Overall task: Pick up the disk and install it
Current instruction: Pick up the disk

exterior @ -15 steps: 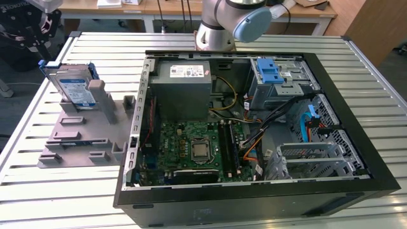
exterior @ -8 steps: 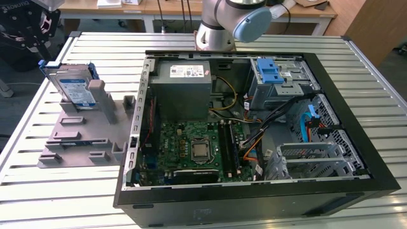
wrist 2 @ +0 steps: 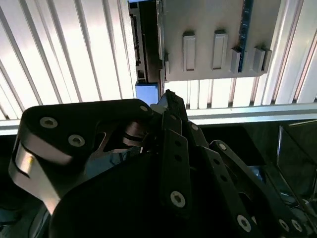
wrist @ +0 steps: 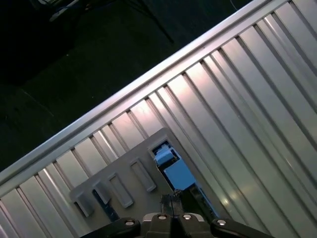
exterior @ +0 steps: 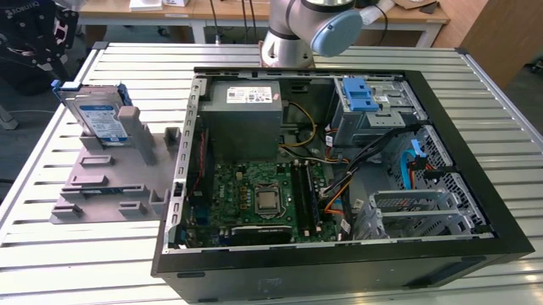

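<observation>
Nearest me in the exterior view sits the open computer case (exterior: 339, 260); on that view's left, the grey holder (exterior: 102, 184) carries the disk (exterior: 98, 117) standing on edge; farther back the gripper (wrist 2: 167, 99) hangs over the disk, its fingers (wrist 2: 173, 129) pressed together on nothing.
</observation>
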Controlling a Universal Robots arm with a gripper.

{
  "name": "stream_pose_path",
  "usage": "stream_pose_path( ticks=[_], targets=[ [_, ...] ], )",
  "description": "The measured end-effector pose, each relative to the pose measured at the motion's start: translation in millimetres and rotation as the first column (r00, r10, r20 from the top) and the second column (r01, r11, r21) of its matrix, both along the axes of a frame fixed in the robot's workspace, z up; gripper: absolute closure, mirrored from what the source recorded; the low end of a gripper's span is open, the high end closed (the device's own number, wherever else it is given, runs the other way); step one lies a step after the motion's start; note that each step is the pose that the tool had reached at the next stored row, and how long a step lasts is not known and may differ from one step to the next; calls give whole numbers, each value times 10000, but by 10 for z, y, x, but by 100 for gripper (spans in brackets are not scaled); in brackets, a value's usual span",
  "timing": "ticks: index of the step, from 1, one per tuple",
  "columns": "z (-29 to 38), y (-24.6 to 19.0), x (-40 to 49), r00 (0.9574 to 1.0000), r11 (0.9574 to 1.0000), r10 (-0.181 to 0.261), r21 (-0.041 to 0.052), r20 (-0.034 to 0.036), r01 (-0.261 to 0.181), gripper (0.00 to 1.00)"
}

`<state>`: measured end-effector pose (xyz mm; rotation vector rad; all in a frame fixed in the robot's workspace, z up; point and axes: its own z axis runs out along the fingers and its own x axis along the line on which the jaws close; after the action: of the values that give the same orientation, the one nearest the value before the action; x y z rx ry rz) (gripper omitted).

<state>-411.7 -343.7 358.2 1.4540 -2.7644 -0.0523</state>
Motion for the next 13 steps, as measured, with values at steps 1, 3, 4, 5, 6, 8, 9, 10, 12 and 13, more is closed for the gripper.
stream_pose_path(
  ticks=[1,3,4,5,6,8,9,10,12,13],
  targets=[
    [-2,0,0,9999,9999,167,1,9,-167,89],
    [-5,0,0,9988,9988,496,0,20,-496,89],
    [-7,0,0,9979,9979,642,0,28,-642,89],
    [-7,0,0,9970,9970,776,5,40,-776,89],
    [-8,0,-1,9962,9962,866,16,58,-866,89],
    [-11,2,0,9948,9948,1013,50,85,-1014,89],
    [-12,3,0,9940,9940,1088,58,94,-1088,89],
    [-14,5,0,9930,9930,1178,61,98,-1178,89],
    [-17,5,0,9888,9888,1490,61,98,-1491,89],
    [-19,6,0,9858,9859,1674,61,97,-1674,89]
  ],
)
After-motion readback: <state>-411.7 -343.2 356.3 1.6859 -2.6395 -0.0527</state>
